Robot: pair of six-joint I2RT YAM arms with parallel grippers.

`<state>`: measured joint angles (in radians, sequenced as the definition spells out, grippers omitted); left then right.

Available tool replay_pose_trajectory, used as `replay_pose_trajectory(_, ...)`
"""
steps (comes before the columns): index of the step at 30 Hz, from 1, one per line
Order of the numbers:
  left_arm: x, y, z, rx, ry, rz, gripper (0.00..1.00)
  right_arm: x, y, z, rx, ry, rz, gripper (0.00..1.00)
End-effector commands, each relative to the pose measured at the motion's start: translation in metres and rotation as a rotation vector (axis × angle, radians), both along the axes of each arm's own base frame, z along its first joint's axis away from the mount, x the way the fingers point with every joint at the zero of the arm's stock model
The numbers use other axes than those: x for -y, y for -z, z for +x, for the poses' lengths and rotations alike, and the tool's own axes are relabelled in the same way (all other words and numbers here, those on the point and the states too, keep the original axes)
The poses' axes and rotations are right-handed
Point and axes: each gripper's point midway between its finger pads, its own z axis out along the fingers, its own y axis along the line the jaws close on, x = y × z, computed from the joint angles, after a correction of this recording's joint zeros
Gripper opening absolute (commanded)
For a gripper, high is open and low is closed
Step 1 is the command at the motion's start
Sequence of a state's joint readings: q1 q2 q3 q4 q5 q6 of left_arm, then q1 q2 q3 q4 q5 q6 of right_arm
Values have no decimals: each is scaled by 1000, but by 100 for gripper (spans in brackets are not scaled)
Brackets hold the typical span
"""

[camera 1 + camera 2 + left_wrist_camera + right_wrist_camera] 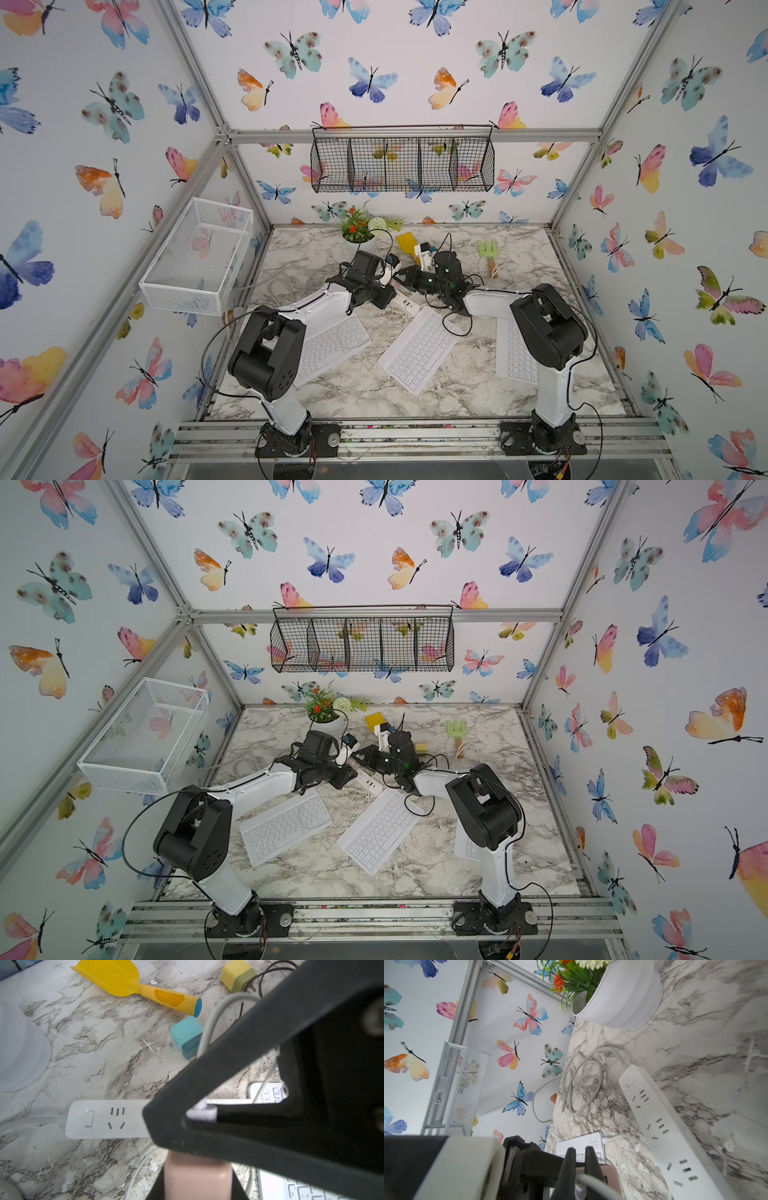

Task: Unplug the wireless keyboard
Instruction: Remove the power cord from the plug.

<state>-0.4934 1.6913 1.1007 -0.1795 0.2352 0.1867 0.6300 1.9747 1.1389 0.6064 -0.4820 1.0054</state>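
Right wrist view: cable pinched at the pink adapter

Right tool (579, 1149) is closed tight on the white cable (598, 1183) just where its plug meets the pink adapter (612, 1177) — fingers drawn together with only the cable between them. Left tool (197, 1176) is clamped on that same adapter, near the white power strip (654, 1118). Three white keyboards lie on the marble table (457, 386) in both top views, and the middle keyboard (419, 351) sits aslant in front of the strip. One wireless keyboard (581, 1147) has a white connector seated in its edge — which of the three it is, I cannot tell.
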Motion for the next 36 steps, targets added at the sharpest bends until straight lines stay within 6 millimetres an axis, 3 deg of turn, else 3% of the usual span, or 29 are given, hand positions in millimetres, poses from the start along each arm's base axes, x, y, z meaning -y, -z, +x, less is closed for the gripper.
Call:
replay_pose_trajectory(1, -9, 9, -18, -40, 21, 45, 0, 51, 12, 41, -32, 242, -45, 3)
replay_pose_trajectory(8, -31, 2, -6, -119, -105, -81, 0, 57, 4, 40, -21, 257, 78, 2)
replay_pose_trajectory(13, -31, 8, -4, -129, -101, -54, 0, 56, -8, 35, 34, 272, 131, 2)
replay_pose_trajectory(20, -15, 22, -35, -80, 69, 61, 0, 43, 13, 49, -28, 186, -6, 2)
replay_pose_trajectory(24, -14, 14, -39, -54, 87, 38, 0, 42, 25, 55, -73, 147, -15, 2)
replay_pose_trajectory(28, -14, 15, -42, -76, 81, 40, 0, 47, 23, 59, -61, 173, -16, 2)
replay_pose_trajectory(32, -19, 22, -28, -139, -21, 37, 0, 62, 14, 55, -37, 280, 37, 2)
replay_pose_trajectory(36, -20, 13, -6, -163, -142, -37, 0, 69, -1, 38, 5, 393, 134, 2)
